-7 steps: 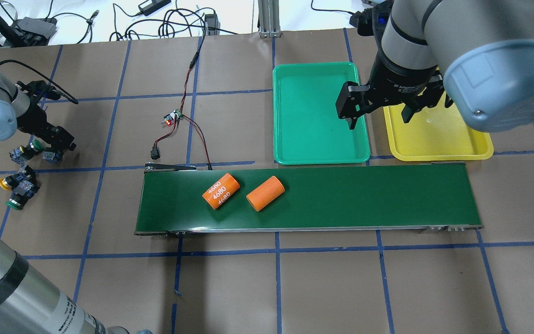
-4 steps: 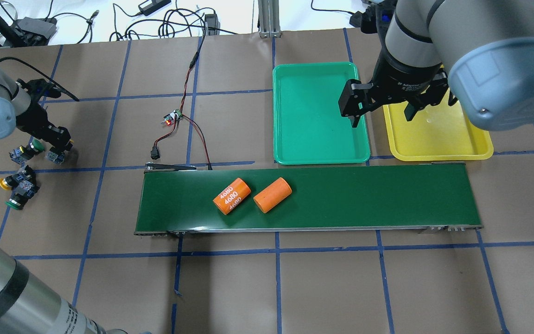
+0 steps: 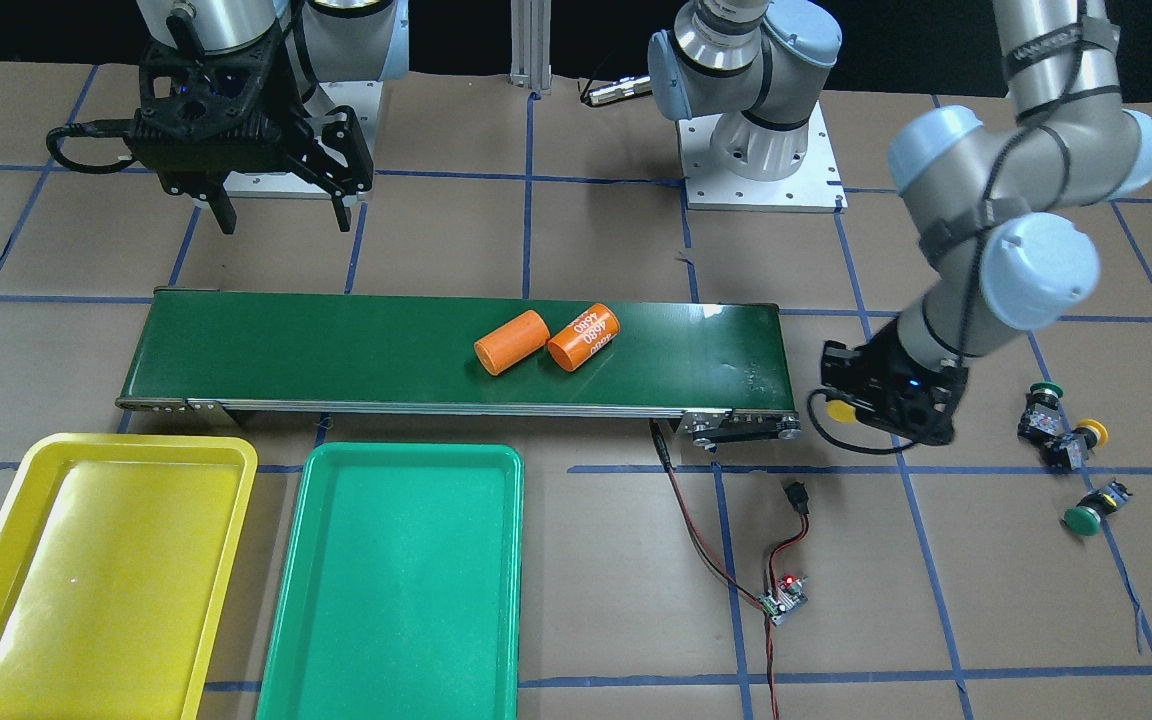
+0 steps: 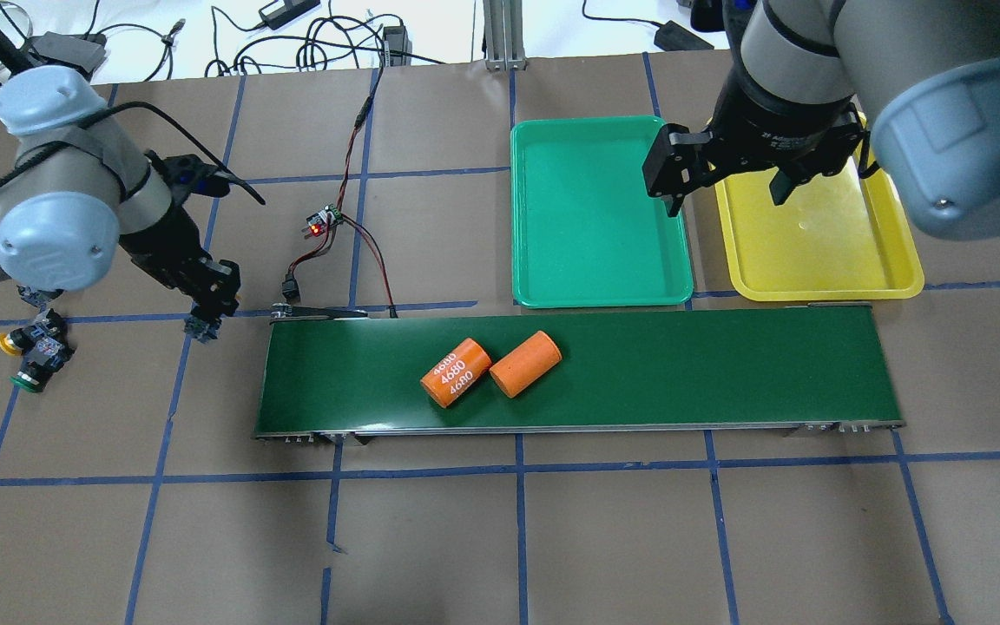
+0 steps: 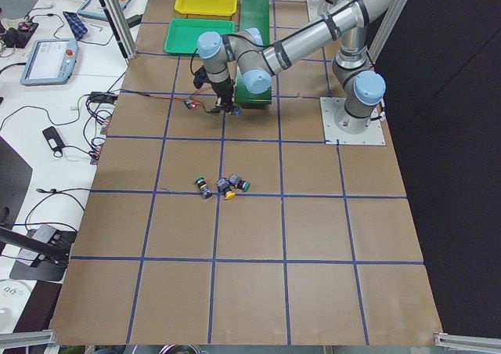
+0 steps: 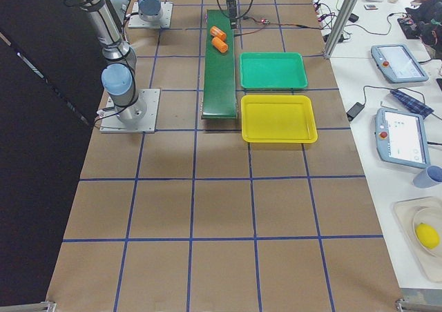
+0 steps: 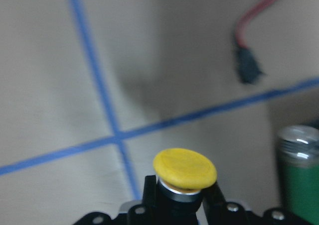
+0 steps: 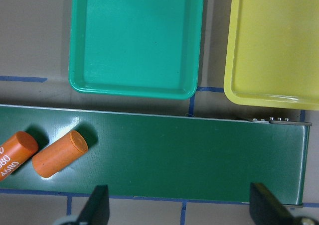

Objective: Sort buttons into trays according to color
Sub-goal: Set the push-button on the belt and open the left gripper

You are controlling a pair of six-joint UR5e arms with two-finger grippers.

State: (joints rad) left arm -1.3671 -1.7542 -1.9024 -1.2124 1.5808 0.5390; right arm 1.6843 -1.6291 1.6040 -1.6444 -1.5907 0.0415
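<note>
Counted four buttons (image 4: 31, 356): two yellow, namely held yellow button (image 3: 841, 411) and loose yellow button (image 3: 1093, 432), plus two green, paired green button (image 3: 1046, 389) and lone green button (image 3: 1082, 518). Tallied two trays (image 4: 595, 217), yellow tray (image 3: 96, 590) and green tray (image 3: 396, 590). Logged two orange cylinders (image 4: 526, 365), plain cylinder (image 3: 511, 342) and printed cylinder (image 3: 583, 337), one conveyor belt (image 3: 336, 350), one circuit board (image 3: 784, 596), two claws (image 4: 726, 198), left claw (image 7: 180, 197) and right claw (image 3: 286, 222), all on one worktop (image 3: 576, 230).

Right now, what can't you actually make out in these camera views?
The yellow button in the left gripper: left wrist view, blurred, body hidden under its own cap.
One green button: overhead view, the left arm elbow covers its cap.
The loose buttons: exterior left view, too small to show how they lie.
The yellow tray: right wrist view, cut by top and right edges.
</note>
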